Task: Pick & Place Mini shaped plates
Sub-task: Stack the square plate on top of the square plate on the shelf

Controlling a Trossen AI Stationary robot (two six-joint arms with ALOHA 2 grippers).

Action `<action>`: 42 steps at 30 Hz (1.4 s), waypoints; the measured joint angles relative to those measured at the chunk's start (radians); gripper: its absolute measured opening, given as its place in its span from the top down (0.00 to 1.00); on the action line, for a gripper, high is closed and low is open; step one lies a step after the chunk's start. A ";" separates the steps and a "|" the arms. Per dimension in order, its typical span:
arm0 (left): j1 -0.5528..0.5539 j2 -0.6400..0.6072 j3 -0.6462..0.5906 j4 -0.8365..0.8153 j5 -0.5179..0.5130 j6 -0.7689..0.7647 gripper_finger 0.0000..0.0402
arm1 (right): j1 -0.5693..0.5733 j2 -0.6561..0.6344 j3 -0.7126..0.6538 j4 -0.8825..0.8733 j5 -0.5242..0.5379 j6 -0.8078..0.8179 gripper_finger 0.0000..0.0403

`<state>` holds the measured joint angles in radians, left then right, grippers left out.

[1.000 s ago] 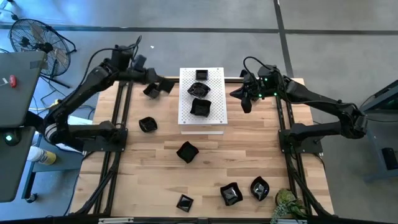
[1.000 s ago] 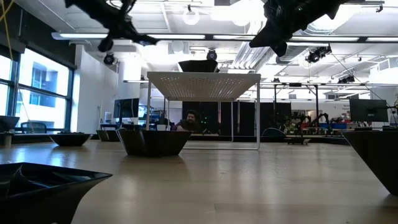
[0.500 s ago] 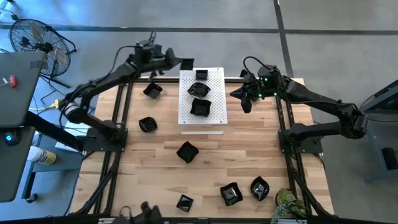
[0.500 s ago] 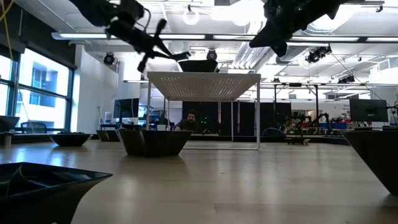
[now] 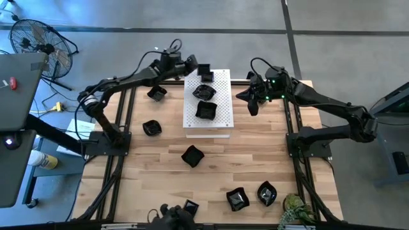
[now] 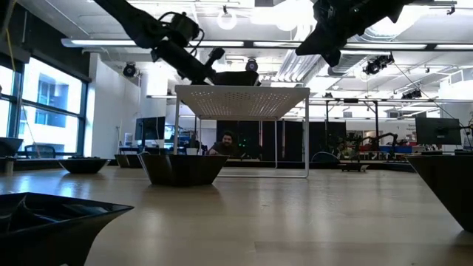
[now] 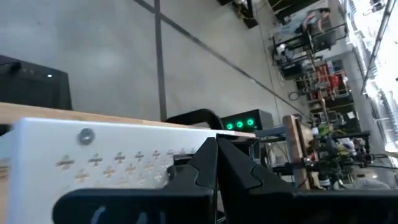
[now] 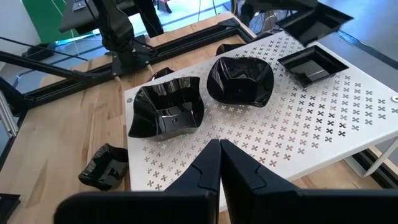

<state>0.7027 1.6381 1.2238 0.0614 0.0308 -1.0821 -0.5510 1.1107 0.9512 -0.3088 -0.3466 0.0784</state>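
My left gripper (image 5: 193, 66) reaches from the table's left to the far-left corner of the white perforated board (image 5: 220, 118), shut on a square black mini plate (image 5: 204, 68). In the right wrist view this plate (image 8: 318, 21) hovers above the board's far edge. Three more mini plates rest by their bases on the board: a square one (image 8: 311, 62), a rounded one (image 8: 241, 81) and a wavy one (image 8: 166, 111). My right gripper (image 5: 254, 107) hangs shut in the air to the right of the board, touching nothing. My left gripper holds the square plate by its left-hand rim (image 8: 287, 20), coming roughly level from the table's left. The plate is lifted clear above the board's far edge and stays nearly level. The fingers themselves hide the exact place of contact.
Other black plates lie on the wooden table: two left of the board (image 5: 156, 93) (image 5: 151, 128), one near its front (image 5: 192, 155), three by the near edge (image 5: 190, 207) (image 5: 238, 199) (image 5: 266, 193). A small plant (image 5: 294, 211) stands at the near right corner.
My left arm has swung toward the table's right along the far edge, carrying the square plate through the air from left of the board to above the board's far-left corner. The right arm and the plates on the board have stayed put.
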 joint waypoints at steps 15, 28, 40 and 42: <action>-0.063 0.034 0.028 -0.011 -0.113 -0.013 1.00 | 0.000 0.000 0.000 0.000 0.000 0.000 0.99; -0.071 0.077 0.027 -0.005 -0.105 -0.015 1.00 | 0.000 0.000 0.000 0.008 0.000 -0.015 0.99; -0.068 0.078 0.026 0.003 -0.103 0.000 0.95 | 0.000 0.000 0.000 0.007 0.000 -0.016 0.99; -0.068 0.078 0.026 0.003 -0.101 0.000 0.92 | 0.000 0.000 0.000 0.007 0.000 -0.016 0.99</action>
<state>0.6346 1.7164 1.2499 0.0641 -0.0707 -1.0821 -0.5510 1.1107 0.9512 -0.3016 -0.3465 0.0624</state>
